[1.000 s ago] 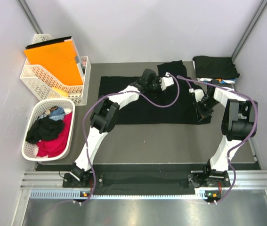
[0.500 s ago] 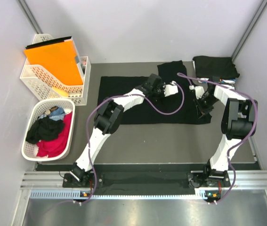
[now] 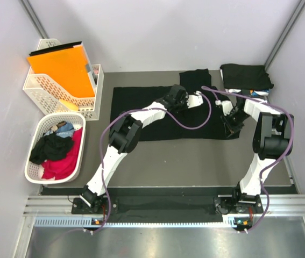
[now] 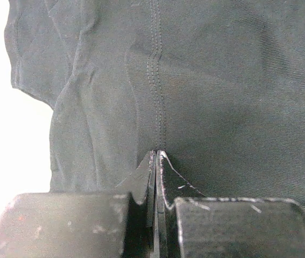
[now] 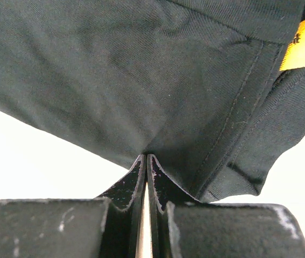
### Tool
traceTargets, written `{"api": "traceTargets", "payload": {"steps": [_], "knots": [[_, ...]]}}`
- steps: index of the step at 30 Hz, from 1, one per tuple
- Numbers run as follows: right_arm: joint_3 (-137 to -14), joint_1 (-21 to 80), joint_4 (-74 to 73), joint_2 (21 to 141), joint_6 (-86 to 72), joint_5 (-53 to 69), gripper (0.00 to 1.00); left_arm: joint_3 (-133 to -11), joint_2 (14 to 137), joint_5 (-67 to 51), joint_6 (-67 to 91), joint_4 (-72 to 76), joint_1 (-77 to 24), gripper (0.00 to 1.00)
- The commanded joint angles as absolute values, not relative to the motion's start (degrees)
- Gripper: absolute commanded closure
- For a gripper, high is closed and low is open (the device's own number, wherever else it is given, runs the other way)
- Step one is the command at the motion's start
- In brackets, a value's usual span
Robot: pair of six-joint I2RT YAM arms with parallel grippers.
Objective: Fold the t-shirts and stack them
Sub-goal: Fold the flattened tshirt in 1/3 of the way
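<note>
T-shirt (image 3: 141, 107), black, is lying spread across the middle of the worktop (image 3: 195, 156). At centre frame the left hand (image 3: 196, 100) is pinching cloth beside a seam, and the right hand (image 3: 228, 131) is clamping the hem at the right. I'd say both should be staying low, shifting the flat shirt slightly without dragging wrinkles.

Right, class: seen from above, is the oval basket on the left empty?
No, the basket holds a black garment and a red garment, heaped together.
</note>
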State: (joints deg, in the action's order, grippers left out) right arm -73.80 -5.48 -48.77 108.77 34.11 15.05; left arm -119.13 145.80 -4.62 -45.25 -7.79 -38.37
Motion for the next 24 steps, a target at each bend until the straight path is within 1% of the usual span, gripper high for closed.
{"api": "traceTargets", "payload": {"steps": [1,15,20,24], "knots": [[-70.84,-5.36,-47.11,109.6,35.33,12.22,1.0,-118.3,145.81,-0.53,-45.44,-9.85,-37.09,1.0],[-66.18,-5.89,-46.67,106.7,37.09,9.58,1.0,-113.91,142.21,1.14,-45.53,-9.23,-36.65,1.0],[-66.36,-6.24,-46.32,106.43,37.09,9.67,1.0,-113.03,141.77,1.41,-45.62,-8.7,-36.56,1.0],[-69.42,-5.72,-46.67,107.23,35.86,12.21,1.0,-112.94,141.33,2.89,-43.95,-6.95,-36.65,1.0]]}}
